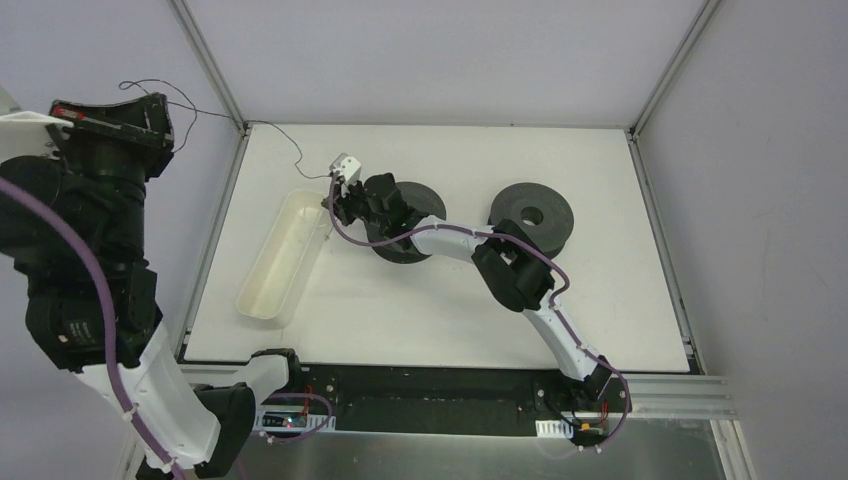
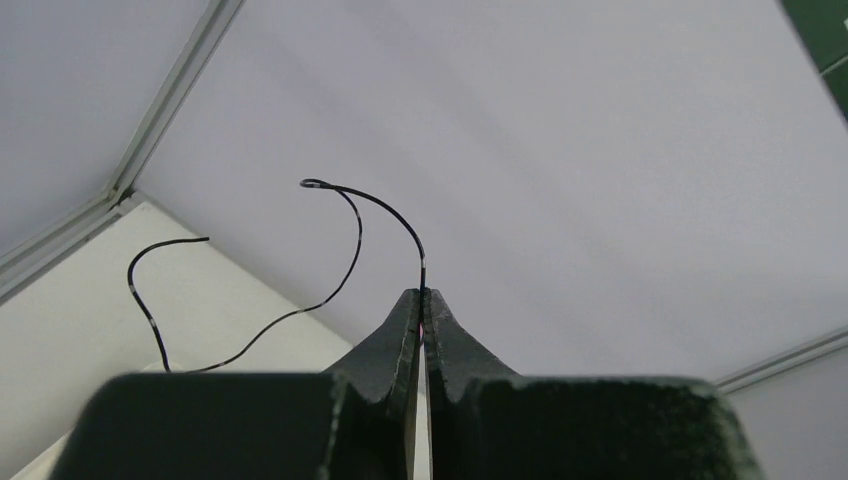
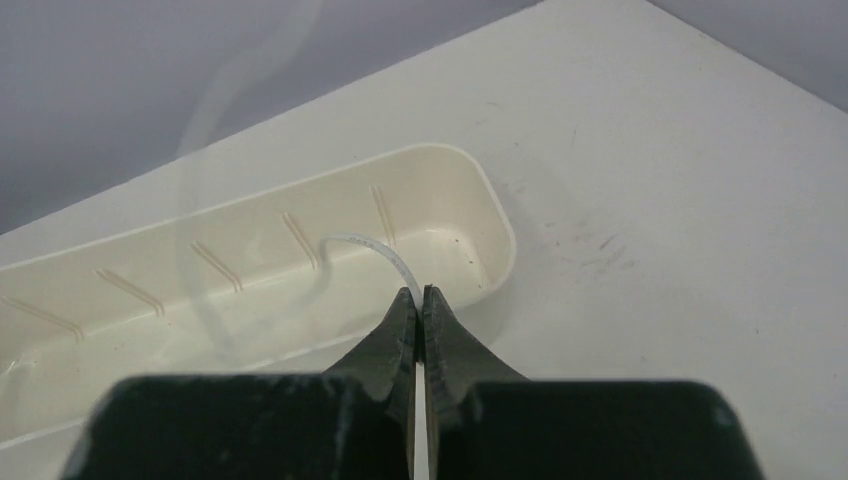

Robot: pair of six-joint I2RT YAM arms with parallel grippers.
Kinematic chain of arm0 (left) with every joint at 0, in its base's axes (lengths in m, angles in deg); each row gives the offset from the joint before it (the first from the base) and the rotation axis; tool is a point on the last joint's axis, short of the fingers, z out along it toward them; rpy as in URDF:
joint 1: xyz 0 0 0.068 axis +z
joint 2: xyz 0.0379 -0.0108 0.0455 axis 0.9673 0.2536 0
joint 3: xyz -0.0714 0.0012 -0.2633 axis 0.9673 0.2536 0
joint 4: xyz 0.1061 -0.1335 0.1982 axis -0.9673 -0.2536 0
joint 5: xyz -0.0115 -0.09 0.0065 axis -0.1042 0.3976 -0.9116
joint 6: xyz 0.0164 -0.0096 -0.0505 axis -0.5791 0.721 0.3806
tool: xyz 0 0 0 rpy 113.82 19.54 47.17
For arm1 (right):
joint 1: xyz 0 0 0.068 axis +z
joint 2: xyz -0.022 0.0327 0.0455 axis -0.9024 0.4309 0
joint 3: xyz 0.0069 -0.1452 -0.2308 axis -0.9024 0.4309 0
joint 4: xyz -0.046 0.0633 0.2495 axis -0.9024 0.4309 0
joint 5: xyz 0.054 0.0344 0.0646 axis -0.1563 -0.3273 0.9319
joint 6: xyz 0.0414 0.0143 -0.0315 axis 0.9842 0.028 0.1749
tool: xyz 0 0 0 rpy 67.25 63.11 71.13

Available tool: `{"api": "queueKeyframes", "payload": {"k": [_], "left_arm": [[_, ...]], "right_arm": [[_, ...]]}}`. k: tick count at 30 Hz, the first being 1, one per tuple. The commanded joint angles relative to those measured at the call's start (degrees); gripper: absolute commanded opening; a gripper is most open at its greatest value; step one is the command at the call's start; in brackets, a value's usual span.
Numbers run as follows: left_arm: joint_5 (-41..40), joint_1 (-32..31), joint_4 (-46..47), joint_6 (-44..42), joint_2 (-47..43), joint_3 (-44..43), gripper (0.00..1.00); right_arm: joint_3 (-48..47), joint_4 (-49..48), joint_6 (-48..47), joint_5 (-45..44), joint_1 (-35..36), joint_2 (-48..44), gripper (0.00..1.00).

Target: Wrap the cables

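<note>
Separate cables sit in left pincer [image 2: 421, 296] and right pincer [image 3: 421, 293], both clamped.

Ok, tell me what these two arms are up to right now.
The left gripper, raised high beside the table, is shut on a thin dark cable that trails off in loose curls. The right gripper sits at the far end of the cream tray, shut on a pale strand curving above it. Two black reels lie nearby; nothing looks wrapped yet.
</note>
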Motion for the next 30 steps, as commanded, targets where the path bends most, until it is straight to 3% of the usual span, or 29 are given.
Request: {"api": "queueKeyframes", "payload": {"k": [1, 10, 18, 24, 30], "left_arm": [[-3.4, 0.3, 2.2, 2.5, 0.1, -5.5, 0.0], [-7.6, 0.2, 2.9, 1.9, -2.6, -1.1, 0.0], [-9.1, 0.2, 3.2, 0.0, -3.3, 3.1, 0.0], [-9.8, 0.2, 3.2, -1.4, -3.4, 4.0, 0.0], [-9.0, 0.2, 3.2, -1.5, -3.3, 4.0, 0.0]], "right_arm": [[-2.6, 3.6, 2.0, -3.6, -0.1, -3.1, 0.0], [-7.1, 4.2, 6.8, -1.1, 1.1, -3.4, 0.0], [-19.4, 2.2, 14.4, -0.5, 3.7, 0.1, 0.0], [-28.2, 2.4, 15.1, 0.2, 5.5, 3.8, 0.0], [-25.7, 2.2, 14.3, -0.8, 5.8, 4.1, 0.0]]}}
